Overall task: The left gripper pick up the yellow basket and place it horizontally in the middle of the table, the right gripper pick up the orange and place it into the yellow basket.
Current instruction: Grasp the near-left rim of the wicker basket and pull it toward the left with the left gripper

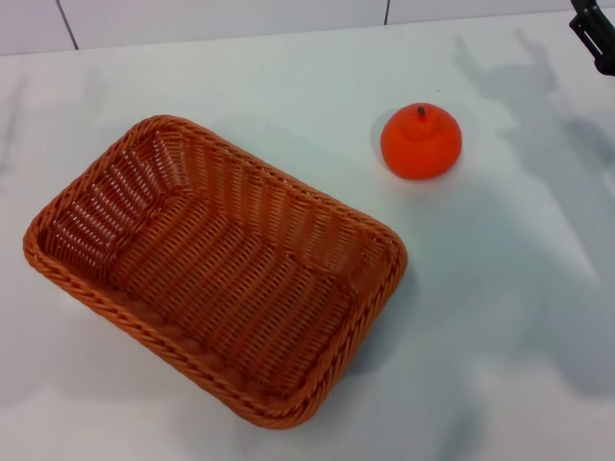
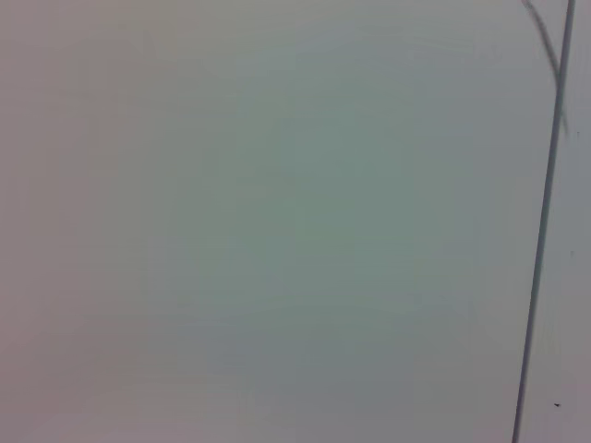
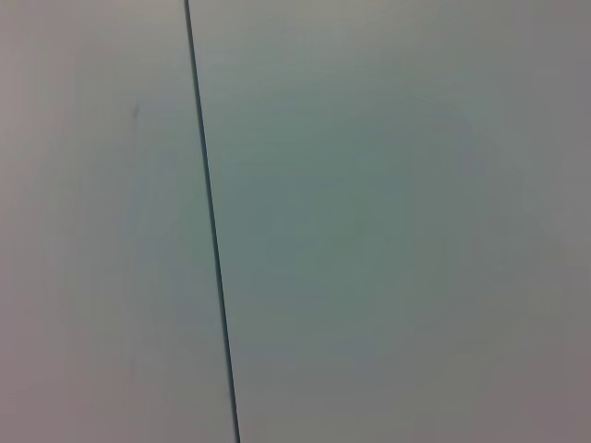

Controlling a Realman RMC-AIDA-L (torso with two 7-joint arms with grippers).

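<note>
The large rectangular woven wicker basket [image 1: 213,274], orange-brown with rounded corners and a braided rim, sits flat on the plain smooth white tabletop [image 1: 509,317]. It lies left of centre and skewed, one long side running from the far left toward the near right. Its inside holds nothing.

The round bright orange fruit [image 1: 421,142], dark stem uppermost, rests on the table beyond the basket's far right corner. It is near the basket but apart from it, with bare white surface between them.

Only a small black part of the right gripper [image 1: 596,34] shows, at the far right corner of the head view, raised well clear of the fruit. Whether its pincer stands wide or narrow cannot be told from that sliver.

The left gripper appears in none of the views.

Both wrist views show only pale flat surface crossed by one thin dark seam line [image 3: 211,221], with neither basket nor fruit present.
</note>
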